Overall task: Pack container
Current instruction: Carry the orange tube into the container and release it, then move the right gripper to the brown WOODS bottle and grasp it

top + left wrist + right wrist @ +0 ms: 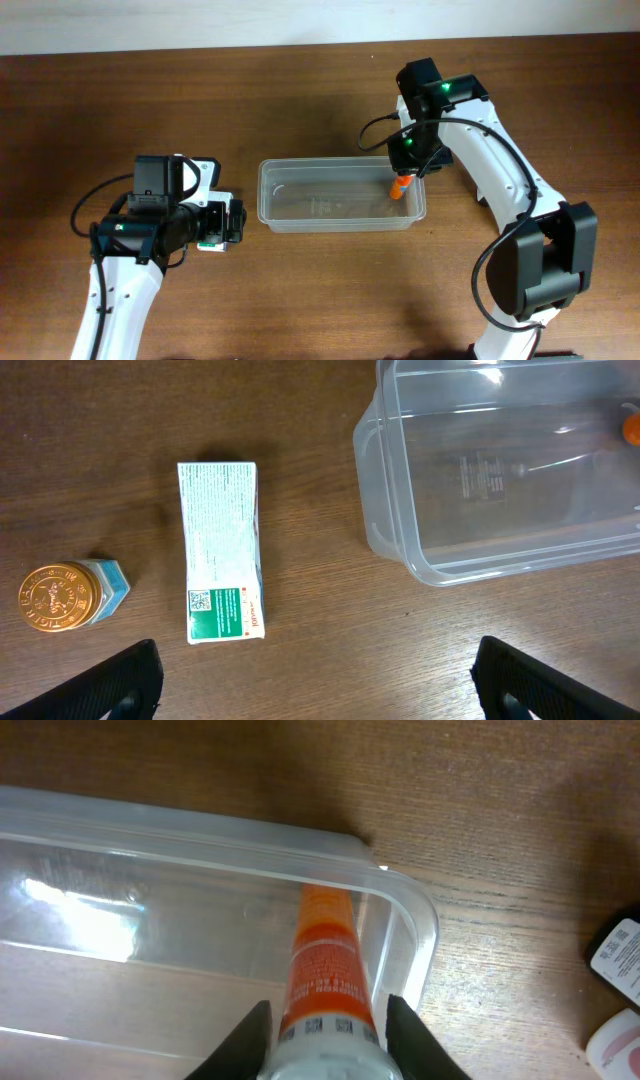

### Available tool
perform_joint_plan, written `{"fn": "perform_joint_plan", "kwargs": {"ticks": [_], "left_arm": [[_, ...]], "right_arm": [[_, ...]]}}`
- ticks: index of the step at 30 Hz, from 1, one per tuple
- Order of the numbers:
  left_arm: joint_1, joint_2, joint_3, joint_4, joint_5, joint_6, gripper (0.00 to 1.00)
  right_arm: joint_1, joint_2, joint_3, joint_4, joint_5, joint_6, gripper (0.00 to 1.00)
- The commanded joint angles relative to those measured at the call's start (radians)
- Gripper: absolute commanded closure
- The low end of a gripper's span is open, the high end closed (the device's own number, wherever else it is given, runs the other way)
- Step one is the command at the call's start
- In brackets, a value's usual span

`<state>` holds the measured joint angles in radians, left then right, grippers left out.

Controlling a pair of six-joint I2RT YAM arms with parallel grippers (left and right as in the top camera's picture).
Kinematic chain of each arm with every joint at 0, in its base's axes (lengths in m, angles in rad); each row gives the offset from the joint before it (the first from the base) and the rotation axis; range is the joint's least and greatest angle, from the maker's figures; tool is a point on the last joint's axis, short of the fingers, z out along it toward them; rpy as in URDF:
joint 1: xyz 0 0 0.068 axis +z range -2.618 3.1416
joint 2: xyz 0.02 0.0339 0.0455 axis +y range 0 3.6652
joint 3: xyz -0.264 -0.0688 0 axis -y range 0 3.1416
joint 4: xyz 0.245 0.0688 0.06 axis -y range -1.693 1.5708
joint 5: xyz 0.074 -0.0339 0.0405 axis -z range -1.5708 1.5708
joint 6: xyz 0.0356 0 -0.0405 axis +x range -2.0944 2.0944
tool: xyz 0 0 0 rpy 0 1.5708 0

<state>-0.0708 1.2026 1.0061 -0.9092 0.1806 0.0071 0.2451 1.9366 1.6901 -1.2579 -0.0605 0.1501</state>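
The brown wooden table carries the container at its middle, between the two arms. It sits open side up, with its long axis running left to right in the overhead view. The left wrist view shows one rounded end of it; the right wrist view shows the other corner and rim. A white-and-green carton lies flat just beside that left end, apart from it, and is mostly hidden under the arm from overhead. The left gripper hangs above it, spread wide and empty. The right gripper is opening to let go of an orange tube reaching down into the container's right end; whether its tip touches the floor cannot be told. A gold-lidded jar stands beyond the carton. Two small things at the right wrist view's edge are cut off.
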Motion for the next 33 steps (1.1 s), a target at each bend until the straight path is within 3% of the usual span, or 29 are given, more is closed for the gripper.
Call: {"fn": "perform_joint_plan", "kwargs": {"ticks": [1,13,23,28,33], "left_arm": [[0.002,0.003,0.017,0.000,0.014,-0.003,0.00],[0.002,0.003,0.017,0.000,0.014,-0.003,0.00],[0.002,0.003,0.017,0.000,0.014,-0.003,0.01],[0.002,0.003,0.017,0.000,0.014,-0.003,0.01],[0.002,0.003,0.017,0.000,0.014,-0.003,0.00]], "right_arm": [[0.010,0.006,-0.016,0.003,0.013,-0.003,0.69],[0.011,-0.051,0.013,-0.018,0.013,-0.015,0.67],[-0.027,-0.236,0.207,-0.092,0.090,-0.025,0.46],[-0.154,-0.258,0.206,-0.105,0.140,0.033,0.32],[-0.289,-0.197,0.168,-0.123,0.093,0.047,0.30]]}}
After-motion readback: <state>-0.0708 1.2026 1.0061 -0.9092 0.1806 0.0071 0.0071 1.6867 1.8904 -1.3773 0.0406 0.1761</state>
